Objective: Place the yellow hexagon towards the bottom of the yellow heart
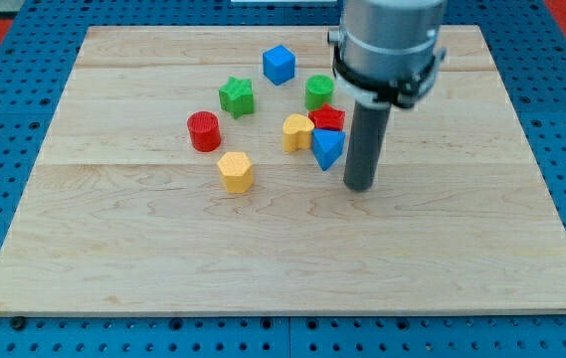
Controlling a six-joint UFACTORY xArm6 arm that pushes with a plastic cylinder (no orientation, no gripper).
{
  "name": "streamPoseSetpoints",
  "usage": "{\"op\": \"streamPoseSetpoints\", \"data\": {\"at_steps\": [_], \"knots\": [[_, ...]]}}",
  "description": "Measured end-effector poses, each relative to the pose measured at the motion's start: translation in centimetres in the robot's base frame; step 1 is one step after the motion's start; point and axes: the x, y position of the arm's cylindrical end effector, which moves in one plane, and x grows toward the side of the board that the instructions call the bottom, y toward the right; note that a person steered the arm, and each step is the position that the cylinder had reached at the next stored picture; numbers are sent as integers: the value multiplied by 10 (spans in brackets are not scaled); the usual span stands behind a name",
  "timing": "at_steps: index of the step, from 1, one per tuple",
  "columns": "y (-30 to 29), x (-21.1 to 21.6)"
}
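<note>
Small rigid plastic yellow hexagon, likely light and easy-sliding, is lying on the wooden table lower-left of the yellow heart; my tip, a jawless rod tool, is moving right of the blue triangle, and should be pushing the hexagon's left face.

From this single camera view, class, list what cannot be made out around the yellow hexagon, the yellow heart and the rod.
- Camera view: the arm above the grey cylinder is cut off by the view's top edge.
- The red block is partly hidden by the blue triangular block; its shape is unclear.
- My tip: actual contact with the wooden board cannot be confirmed.
- The yellow heart block and yellow hexagon block show fully.
</note>
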Motion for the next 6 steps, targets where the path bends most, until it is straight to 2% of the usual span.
{"op": "streamPoseSetpoints", "data": {"at_steps": [1,2,3,4,6], "knots": [[-50,23],[-128,21],[-172,2],[-177,-30],[-148,-23]]}}
